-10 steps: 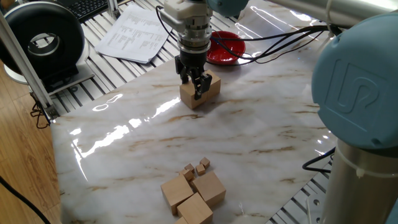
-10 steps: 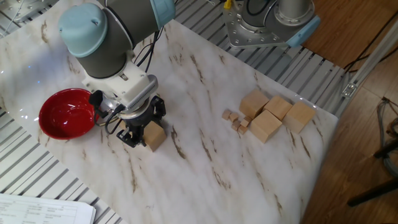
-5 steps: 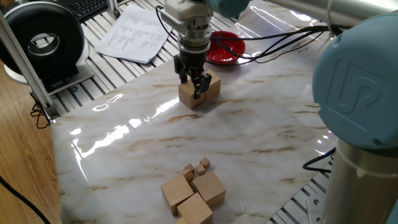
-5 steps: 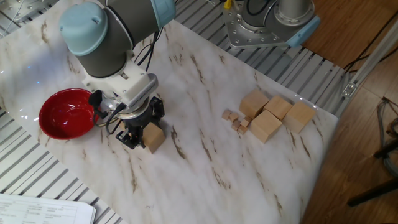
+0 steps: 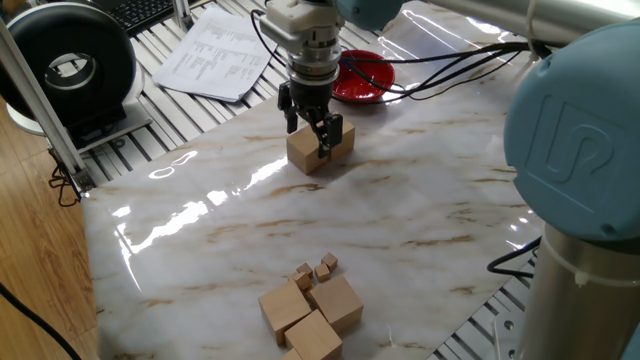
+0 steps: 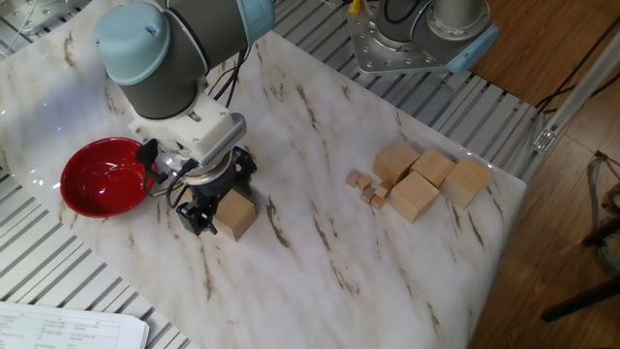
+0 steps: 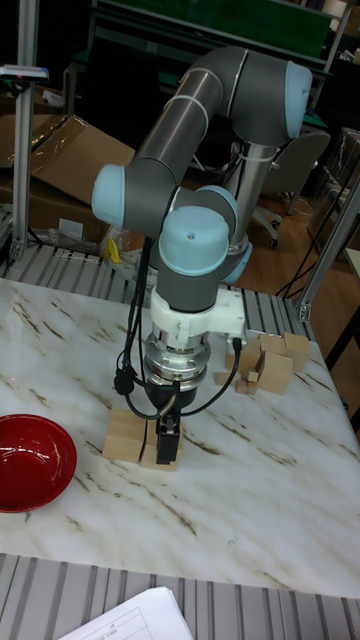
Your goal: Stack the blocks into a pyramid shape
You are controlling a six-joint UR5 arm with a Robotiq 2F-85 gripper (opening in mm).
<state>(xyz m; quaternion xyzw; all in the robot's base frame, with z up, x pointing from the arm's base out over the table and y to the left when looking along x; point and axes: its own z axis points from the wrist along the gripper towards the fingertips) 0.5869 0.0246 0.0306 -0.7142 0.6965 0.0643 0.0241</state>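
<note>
Hand has opened a little wider at the near block since a second ago; that block has stayed on the counter.

Marble-look counter, glossy, on a slatted metal frame. UR5 arm reaches down over its bowl end, wrist vertical.

Printed papers lie off the counter on the slats. Red bowl sits on the counter edge, near the hand, not touching it.

Hand: fingers apart, tips level with the top of the near block, one on either side. Nothing clamped.

Paired blocks: two large tan cubes side by side under the hand, touching, both flat on the counter. One tier only; nothing on top. In the tall fixed view the same pair shows partly behind the fingers.

Loose blocks: four large cubes clustered at the opposite end of the counter, well apart from the pair, all single height, sides touching or nearly so. In one fixed view the cluster is partly cut by the lower edge.

Tiny wooden cubes: a few, just beside the loose blocks on the side facing the hand.
</note>
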